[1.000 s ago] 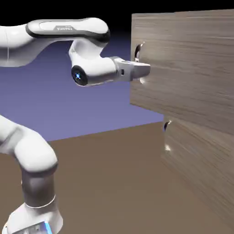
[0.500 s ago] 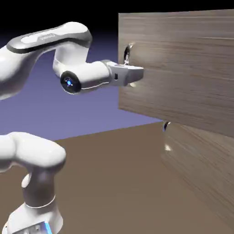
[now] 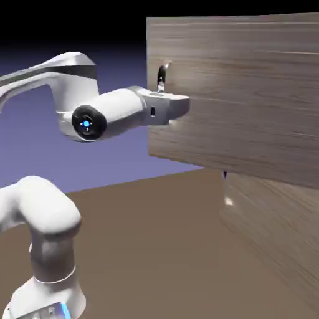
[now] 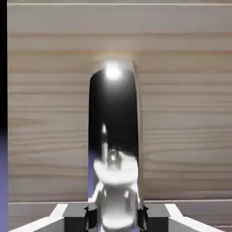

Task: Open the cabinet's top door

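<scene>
Blue-violet backdrop (image 3: 124, 156) | top door's handle (image 4: 113, 113) between gripper (image 4: 116, 218) fingertips, apparently gripped

Lower door panel (image 3: 268, 218) seems partly blocked by upper door (image 3: 233, 93).

simulated scene | plain backdrop (image 3: 118, 156), brown floor (image 3: 143, 249), wood cabinet (image 3: 237, 93)

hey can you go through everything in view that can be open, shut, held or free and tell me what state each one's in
Gripper: shut on the top door's handle
Top door's handle: held between the finger tips
Top door: partly open, swung out past the lower door
Lower door: looks shut
</scene>
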`<state>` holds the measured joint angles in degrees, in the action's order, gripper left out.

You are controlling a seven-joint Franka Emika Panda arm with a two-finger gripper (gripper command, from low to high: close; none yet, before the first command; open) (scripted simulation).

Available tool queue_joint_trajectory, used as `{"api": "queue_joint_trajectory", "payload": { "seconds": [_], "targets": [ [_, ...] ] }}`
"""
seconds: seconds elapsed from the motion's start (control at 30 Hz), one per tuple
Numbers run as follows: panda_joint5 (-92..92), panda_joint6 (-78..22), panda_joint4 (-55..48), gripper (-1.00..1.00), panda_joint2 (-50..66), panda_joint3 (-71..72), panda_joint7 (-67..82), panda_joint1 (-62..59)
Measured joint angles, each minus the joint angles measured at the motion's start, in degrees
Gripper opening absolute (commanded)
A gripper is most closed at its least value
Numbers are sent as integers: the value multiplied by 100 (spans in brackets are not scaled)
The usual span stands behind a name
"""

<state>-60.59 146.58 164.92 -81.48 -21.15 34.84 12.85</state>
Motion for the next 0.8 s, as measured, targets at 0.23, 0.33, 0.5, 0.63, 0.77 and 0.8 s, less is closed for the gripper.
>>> {"api": "queue_joint_trajectory", "payload": {
  "seconds": [0.23, 0.33, 0.5, 0.63, 0.77, 0.8],
  "targets": [
    [1211, -1744, -285, -100, -362, -1146, -300, -630],
    [1676, -2492, -576, -100, -382, -1689, -359, -732],
    [2386, -3738, -1313, -100, -295, -2580, -428, -604],
    [2858, -4716, -2111, -100, -184, -3215, -491, -228],
    [3188, -5558, -2942, -100, -97, -3693, -572, 268],
    [3254, -5751, -3150, -100, -81, -3793, -595, 402]
  ]
}}
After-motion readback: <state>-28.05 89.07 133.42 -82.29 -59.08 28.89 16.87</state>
